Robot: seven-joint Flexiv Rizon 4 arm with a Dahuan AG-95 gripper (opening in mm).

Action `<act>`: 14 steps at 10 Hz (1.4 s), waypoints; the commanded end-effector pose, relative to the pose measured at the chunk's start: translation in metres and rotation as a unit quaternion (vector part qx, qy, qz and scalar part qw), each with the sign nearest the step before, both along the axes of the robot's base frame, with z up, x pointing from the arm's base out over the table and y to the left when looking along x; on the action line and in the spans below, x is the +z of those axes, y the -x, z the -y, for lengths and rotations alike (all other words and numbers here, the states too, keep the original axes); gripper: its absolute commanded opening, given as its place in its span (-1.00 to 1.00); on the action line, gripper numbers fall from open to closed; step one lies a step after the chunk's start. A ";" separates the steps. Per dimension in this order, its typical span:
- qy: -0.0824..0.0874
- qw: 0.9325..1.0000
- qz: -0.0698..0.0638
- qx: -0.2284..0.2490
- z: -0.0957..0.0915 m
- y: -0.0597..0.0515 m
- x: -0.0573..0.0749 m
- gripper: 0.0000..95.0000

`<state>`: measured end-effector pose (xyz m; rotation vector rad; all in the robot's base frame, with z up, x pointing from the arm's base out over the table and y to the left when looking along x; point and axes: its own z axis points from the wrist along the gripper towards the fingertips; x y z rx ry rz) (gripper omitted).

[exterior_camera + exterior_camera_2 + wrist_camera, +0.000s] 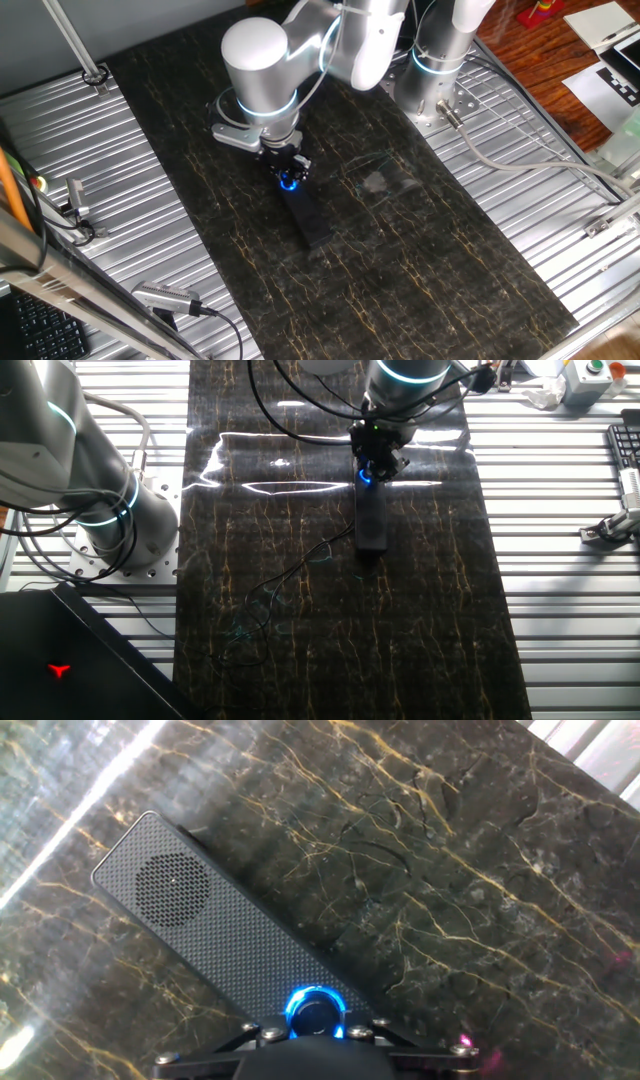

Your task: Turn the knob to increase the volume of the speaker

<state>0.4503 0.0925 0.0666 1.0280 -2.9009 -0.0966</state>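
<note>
The slim flat black speaker (225, 935) is laid on the dark marble counter (420, 260). The end effector (290, 172) is placed right over the small round blue-lit knob (316, 1008). Its grip cannot be told. The turning seems not finished.

black mesh speaker (230, 945), blue-ringed knob (316, 1010), gold-veined table (470, 870)

tool (288, 172) pointing straight down (jaws hidden)
</note>
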 end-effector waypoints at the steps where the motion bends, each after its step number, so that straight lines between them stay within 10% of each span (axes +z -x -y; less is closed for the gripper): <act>1: 0.001 1.000 -0.003 -0.018 0.000 0.000 0.000 -0.60; 14: 0.006 0.986 -0.012 -0.168 0.000 0.001 0.000 -0.60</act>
